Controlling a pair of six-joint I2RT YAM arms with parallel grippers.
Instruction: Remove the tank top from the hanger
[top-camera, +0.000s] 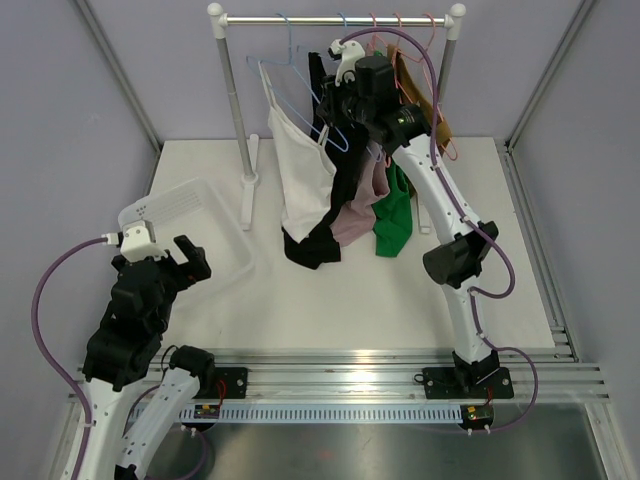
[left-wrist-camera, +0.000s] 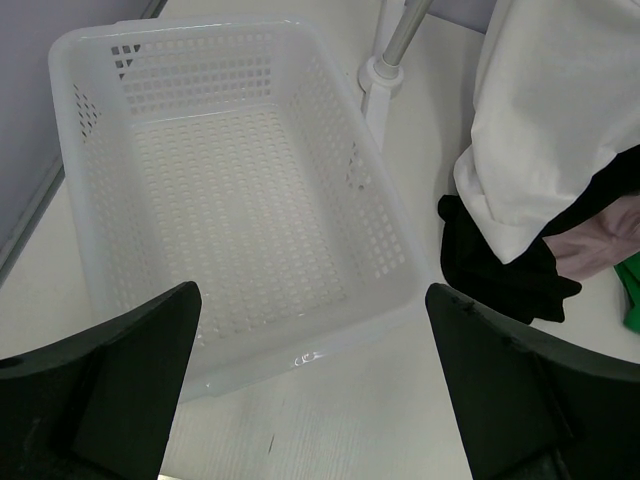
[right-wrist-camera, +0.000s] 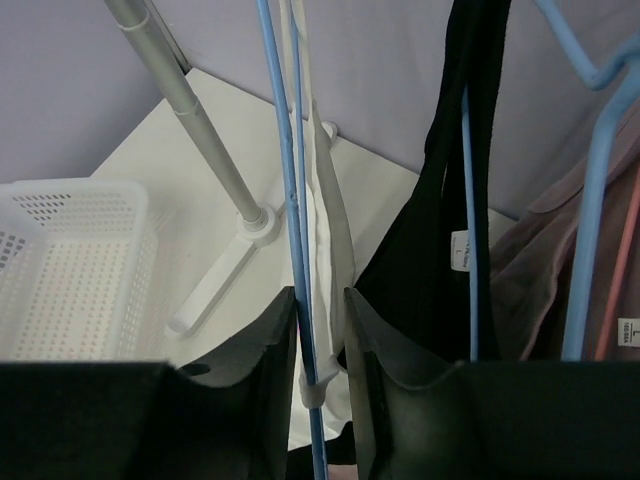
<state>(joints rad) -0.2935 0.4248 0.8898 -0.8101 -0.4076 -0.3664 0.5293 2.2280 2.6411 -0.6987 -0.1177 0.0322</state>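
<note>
The blue hanger (right-wrist-camera: 284, 150) could be pinched with the tank top strap (right-wrist-camera: 338, 230) by the right gripper (right-wrist-camera: 320, 300), half closed around both, nothing clamped yet.

Left gripper (left-wrist-camera: 310, 300): jaws wide apart, nothing between them; one dark finger (left-wrist-camera: 130, 385) in each lower corner.
Basket (left-wrist-camera: 340, 170): white plastic with perforated walls and floor, lying on the table just beyond the fingers.
Table (left-wrist-camera: 330, 425): white surface.
Rack pole (left-wrist-camera: 405, 30): metal, standing in a white foot (left-wrist-camera: 378, 82) just beside the basket's far right corner.
White garment (left-wrist-camera: 560, 110): hangs at the right, its hem folded.
Black garment (left-wrist-camera: 500, 270): under the white one, its lower end on the table.
Pink cloth (left-wrist-camera: 600, 240): partly hidden, at the right edge.
Green cloth (left-wrist-camera: 630, 295): only a corner is visible.
</note>
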